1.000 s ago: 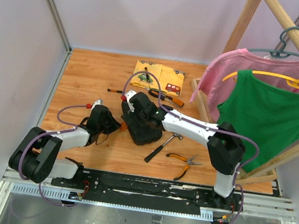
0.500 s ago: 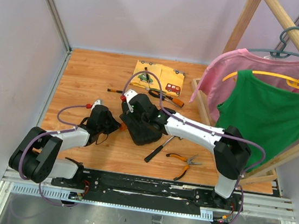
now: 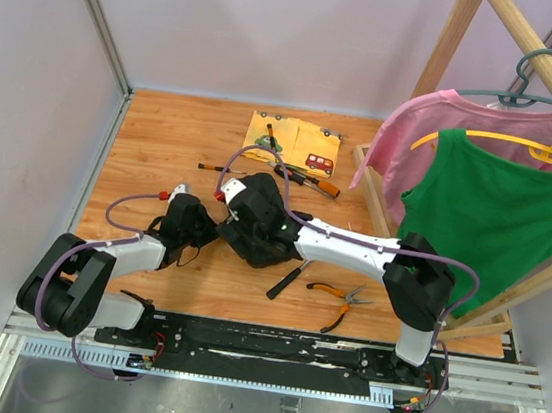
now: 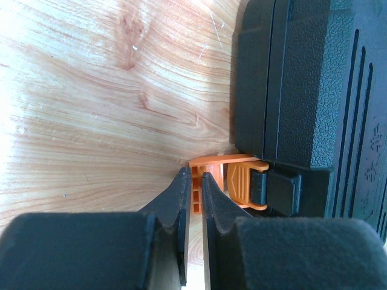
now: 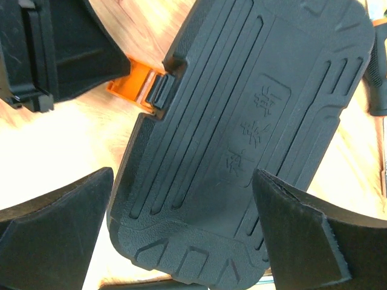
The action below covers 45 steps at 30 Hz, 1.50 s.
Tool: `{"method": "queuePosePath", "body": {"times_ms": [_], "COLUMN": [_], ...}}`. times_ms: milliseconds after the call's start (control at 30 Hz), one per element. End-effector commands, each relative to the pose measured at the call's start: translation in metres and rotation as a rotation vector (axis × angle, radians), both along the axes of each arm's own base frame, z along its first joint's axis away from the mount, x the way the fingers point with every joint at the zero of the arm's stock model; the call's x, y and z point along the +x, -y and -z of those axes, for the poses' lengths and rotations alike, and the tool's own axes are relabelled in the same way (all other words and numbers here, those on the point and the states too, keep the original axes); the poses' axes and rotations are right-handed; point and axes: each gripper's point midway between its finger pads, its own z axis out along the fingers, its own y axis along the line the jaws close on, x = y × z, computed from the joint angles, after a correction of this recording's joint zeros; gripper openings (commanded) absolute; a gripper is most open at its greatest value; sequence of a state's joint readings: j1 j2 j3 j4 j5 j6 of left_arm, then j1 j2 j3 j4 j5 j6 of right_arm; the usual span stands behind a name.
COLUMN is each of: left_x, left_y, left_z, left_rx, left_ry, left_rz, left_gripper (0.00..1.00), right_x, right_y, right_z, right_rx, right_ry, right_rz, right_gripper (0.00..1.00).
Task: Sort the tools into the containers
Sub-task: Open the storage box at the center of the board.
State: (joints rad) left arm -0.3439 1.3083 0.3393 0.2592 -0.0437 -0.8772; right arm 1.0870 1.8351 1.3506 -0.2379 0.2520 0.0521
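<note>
Top external view: you see a wooden table (image 3: 162,152) with the black tool case (image 3: 248,251) near its middle, mostly covered by the right arm. The right wrist view shows the case better. It is an oblong with rounded corners, and its long axis runs from the lower left to the upper right of that picture. It lies flat and closed, ribbed lid up, with raised characters pressed into the centre. Because it is closed, you cannot tell what is inside. The orange latch (image 4: 239,181) sits midway along the long side that faces your left arm. Your left gripper (image 4: 195,178) lies low on the table with its jaws nearly together, pinching the thin outer edge of that latch. Your right gripper (image 5: 184,175) hangs over the case with its jaws spread wide, one finger on each side of a short end and neither clearly touching it. To the case's near right lies the hammer (image 3: 284,280), set diagonally, with its black handle end pointing to the near left. The pliers (image 3: 342,300) lie just right of it, orange handles splayed to the near left and nose pointing right. Farther back, an orange-and-black screwdriver (image 3: 307,178) lies along the near edge of a yellow cloth (image 3: 300,134), and a thin dark screwdriver (image 3: 214,168) lies to the cloth's left.
</note>
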Motion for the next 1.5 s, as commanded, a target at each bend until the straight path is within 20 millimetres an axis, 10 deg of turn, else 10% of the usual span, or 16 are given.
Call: {"method": "queuePosePath", "body": {"times_ms": [0, 600, 1467], "left_x": [-0.051, -0.05, -0.051], "left_y": [-0.018, -0.016, -0.021], "left_z": [0.05, 0.05, 0.051], "left_rx": [0.095, 0.085, 0.11], "left_ry": [-0.214, -0.213, -0.222], "left_rz": [0.019, 0.015, -0.003], "left_gripper": [0.12, 0.11, 0.08], "right_x": [-0.002, 0.013, 0.034], "right_y": [0.001, 0.025, 0.061], "right_z": [0.014, 0.039, -0.054], "right_rx": [-0.001, -0.154, -0.06], "right_ry": [0.028, 0.195, 0.264], "right_rz": [0.017, 0.111, 0.177], "right_gripper": [0.99, 0.98, 0.99]}}
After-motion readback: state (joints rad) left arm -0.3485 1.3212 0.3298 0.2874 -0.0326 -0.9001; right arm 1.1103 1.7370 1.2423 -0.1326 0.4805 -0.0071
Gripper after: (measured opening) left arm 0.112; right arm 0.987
